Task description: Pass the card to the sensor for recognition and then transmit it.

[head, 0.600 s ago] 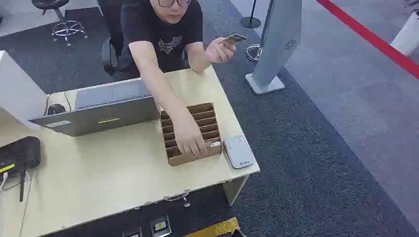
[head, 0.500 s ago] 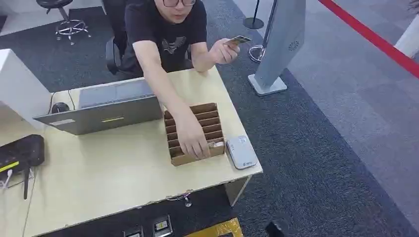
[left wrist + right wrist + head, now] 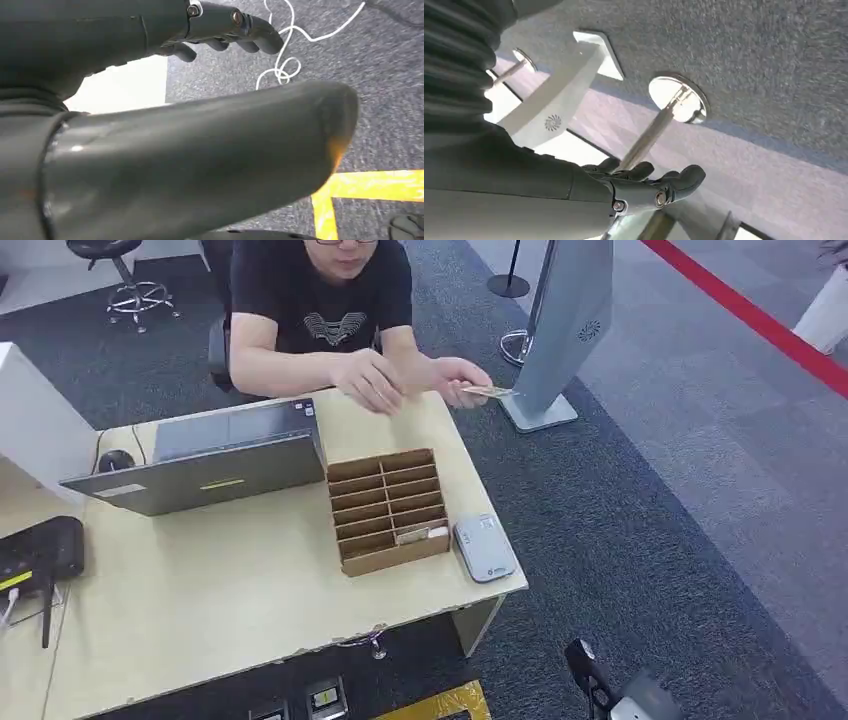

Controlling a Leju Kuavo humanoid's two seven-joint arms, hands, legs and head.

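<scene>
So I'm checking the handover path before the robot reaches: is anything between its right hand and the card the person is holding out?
Nothing visible blocks it. The card is held by the person's hand past the desk's far corner, over carpet. The right hand sits low near the picture's bottom edge, with bare carpet between. The desk corner lies just beside that line.

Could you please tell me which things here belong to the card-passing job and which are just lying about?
Belong to the job: card in a person's hand; grey sensor pad; cardboard card box.
Lying about: laptop; black router; mouse; stool.
</scene>
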